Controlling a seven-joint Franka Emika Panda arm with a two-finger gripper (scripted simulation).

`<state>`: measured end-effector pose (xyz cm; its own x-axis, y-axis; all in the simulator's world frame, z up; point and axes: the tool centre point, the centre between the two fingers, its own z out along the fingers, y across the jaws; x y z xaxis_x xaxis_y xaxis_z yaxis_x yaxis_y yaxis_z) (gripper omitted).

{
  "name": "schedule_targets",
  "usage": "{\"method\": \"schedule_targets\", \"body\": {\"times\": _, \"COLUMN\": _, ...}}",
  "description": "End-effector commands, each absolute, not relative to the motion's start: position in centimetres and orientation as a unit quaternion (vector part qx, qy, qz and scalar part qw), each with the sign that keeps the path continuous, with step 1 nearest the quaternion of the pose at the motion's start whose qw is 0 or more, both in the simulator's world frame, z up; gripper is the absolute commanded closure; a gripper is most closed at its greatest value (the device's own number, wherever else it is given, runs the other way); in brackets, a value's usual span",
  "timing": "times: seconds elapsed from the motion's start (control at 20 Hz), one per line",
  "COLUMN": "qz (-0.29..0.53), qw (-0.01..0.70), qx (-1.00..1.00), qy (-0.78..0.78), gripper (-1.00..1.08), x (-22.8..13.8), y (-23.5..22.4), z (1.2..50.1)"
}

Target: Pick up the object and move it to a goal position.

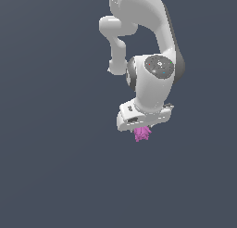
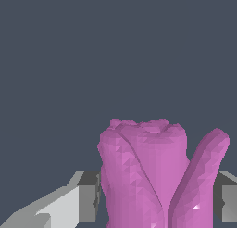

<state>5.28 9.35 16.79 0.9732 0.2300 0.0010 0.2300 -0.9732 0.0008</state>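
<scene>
With the end effector (image 1: 141, 129) closed on the pink object (image 1: 142, 134), fingers (image 2: 88, 197) pressed against both its sides, the pick looks done; what's left is the carry, and no goal marker shows in either view.

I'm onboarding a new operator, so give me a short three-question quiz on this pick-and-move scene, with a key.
1. True or false: the pink object is much smaller than the white hand above it in the exterior view.
2. In the wrist view, where does the pink object sit relative to the fingers? A) between them B) far beyond them C) out of view
3. Fill in: the background behind everything is a plain dark ____-grey.

Key: 1 true; 2 A; 3 blue. In the wrist view a finger stands against each side of the object, so the hand appears shut on it.
</scene>
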Motion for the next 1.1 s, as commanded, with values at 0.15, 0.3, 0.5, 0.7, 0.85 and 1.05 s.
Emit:
{"method": "schedule_targets", "body": {"times": 0.15, "qz": 0.000, "qw": 0.000, "qx": 0.993, "qy": 0.115, "gripper": 1.08, "x": 7.3, "y": 12.6, "z": 19.1}}
{"method": "schedule_targets", "body": {"times": 0.3, "qz": 0.000, "qw": 0.000, "qx": 0.993, "qy": 0.115, "gripper": 1.08, "x": 8.3, "y": 14.0, "z": 20.1}}
{"method": "schedule_targets", "body": {"times": 0.5, "qz": 0.000, "qw": 0.000, "qx": 0.993, "qy": 0.115, "gripper": 1.08, "x": 9.2, "y": 15.3, "z": 21.1}}
{"method": "schedule_targets", "body": {"times": 0.7, "qz": 0.000, "qw": 0.000, "qx": 0.993, "qy": 0.115, "gripper": 1.08, "x": 9.8, "y": 16.2, "z": 21.7}}
{"method": "schedule_targets", "body": {"times": 0.85, "qz": 0.000, "qw": 0.000, "qx": 0.993, "qy": 0.115, "gripper": 1.08, "x": 10.1, "y": 16.6, "z": 22.0}}
{"method": "schedule_targets", "body": {"times": 1.05, "qz": 0.000, "qw": 0.000, "qx": 0.993, "qy": 0.115, "gripper": 1.08, "x": 10.4, "y": 16.9, "z": 22.2}}
